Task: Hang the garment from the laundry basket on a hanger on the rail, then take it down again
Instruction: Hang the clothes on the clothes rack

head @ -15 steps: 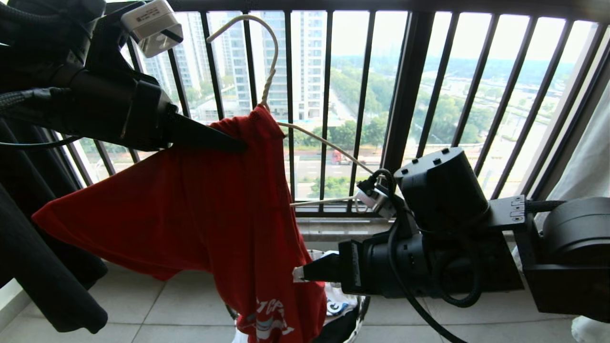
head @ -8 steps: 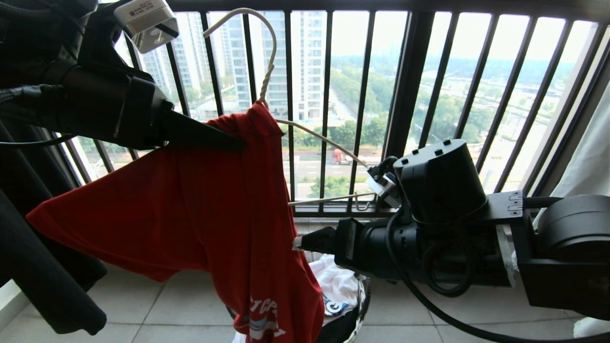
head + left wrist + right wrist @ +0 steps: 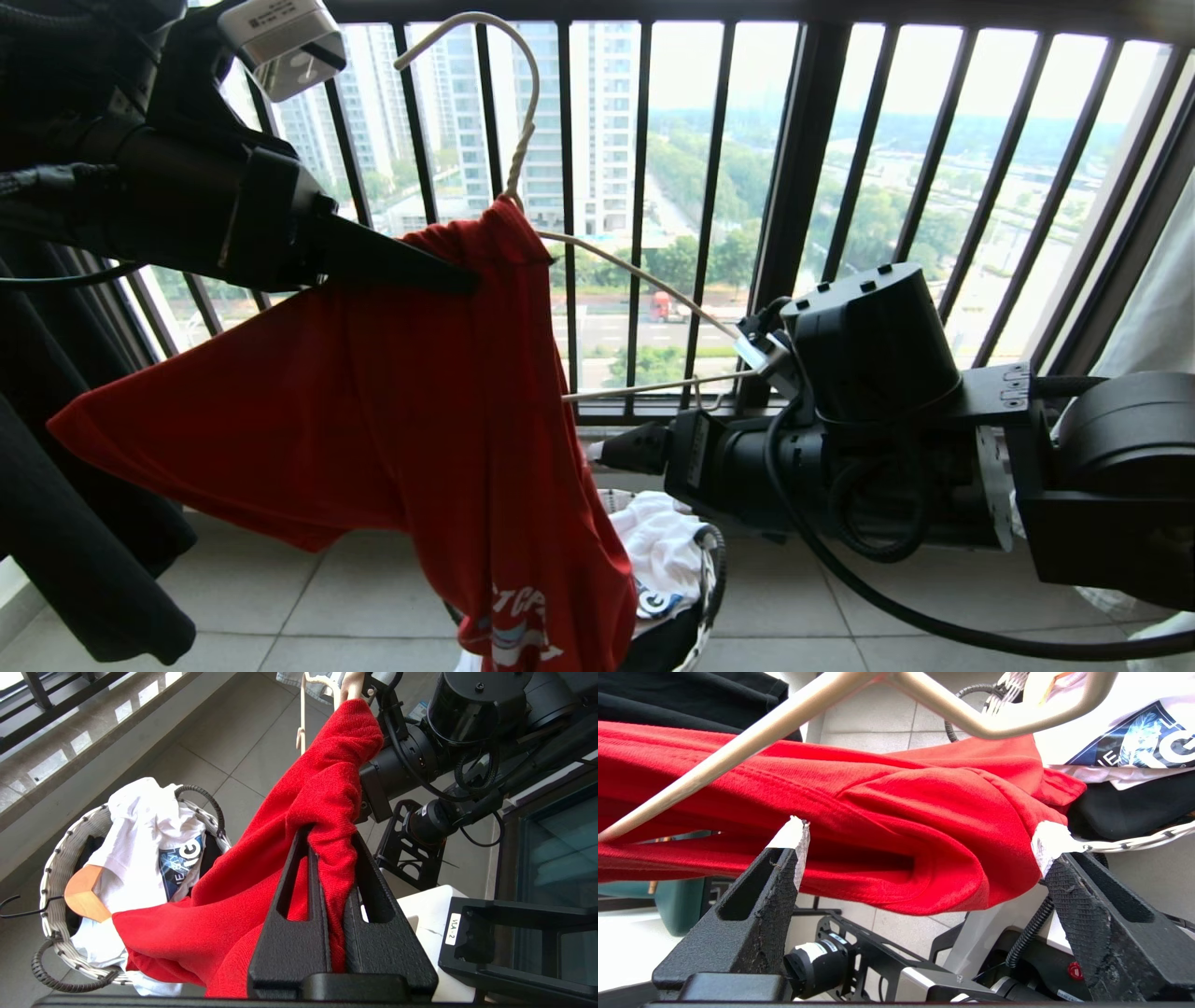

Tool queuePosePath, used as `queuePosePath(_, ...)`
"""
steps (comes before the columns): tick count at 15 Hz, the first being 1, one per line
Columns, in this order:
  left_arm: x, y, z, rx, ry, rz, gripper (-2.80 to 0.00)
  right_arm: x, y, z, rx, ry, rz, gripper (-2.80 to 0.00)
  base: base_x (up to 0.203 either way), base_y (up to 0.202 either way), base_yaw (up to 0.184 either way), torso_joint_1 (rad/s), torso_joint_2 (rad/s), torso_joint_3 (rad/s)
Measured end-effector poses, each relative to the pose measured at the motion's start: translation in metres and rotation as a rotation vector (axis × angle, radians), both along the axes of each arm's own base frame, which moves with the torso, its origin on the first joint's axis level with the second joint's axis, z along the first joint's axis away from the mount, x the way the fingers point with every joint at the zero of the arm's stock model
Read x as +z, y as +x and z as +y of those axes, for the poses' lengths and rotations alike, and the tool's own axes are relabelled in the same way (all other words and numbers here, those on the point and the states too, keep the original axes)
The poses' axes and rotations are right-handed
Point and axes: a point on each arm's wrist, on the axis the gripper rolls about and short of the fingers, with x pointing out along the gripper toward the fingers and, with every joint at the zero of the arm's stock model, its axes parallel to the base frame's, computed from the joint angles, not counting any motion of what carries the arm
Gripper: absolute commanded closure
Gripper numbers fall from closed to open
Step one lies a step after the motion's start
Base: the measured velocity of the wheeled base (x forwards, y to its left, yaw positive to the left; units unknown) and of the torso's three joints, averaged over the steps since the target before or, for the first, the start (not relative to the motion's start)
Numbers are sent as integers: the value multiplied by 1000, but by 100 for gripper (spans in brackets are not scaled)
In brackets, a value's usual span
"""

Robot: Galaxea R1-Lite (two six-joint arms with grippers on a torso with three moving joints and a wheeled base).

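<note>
The red garment [image 3: 373, 420] hangs from the left side of the white wire hanger [image 3: 523, 112], whose right arm sticks out bare. My left gripper [image 3: 467, 280] is held high and is shut on a bunched fold of the garment [image 3: 261, 872] near the collar; the left gripper [image 3: 327, 833] has red cloth pinched between its fingers. My right gripper [image 3: 597, 455] stands open at the garment's right edge. In the right wrist view the garment [image 3: 901, 812] lies just past the right gripper [image 3: 920, 844], under the hanger [image 3: 738, 746]. The laundry basket [image 3: 714, 569] stands on the floor below. The rail is out of view.
The black barred window railing [image 3: 794, 187] runs close behind. A black garment [image 3: 75, 523] hangs at the left and a pale cloth [image 3: 1158, 308] at the right. The basket [image 3: 51, 877] holds a white printed T-shirt [image 3: 140, 849] and a wooden hanger [image 3: 84, 896].
My right gripper has risen along the garment's right edge. The garment and hanger sit slightly higher in my left gripper's hold.
</note>
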Motion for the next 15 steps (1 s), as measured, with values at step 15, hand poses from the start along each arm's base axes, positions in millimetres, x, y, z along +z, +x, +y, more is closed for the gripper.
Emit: queuePosePath(15, 2, 14, 0, 55, -66, -5, 0, -36, -18, 44, 74, -195, -12, -280, 0, 0, 0, 0, 0, 0)
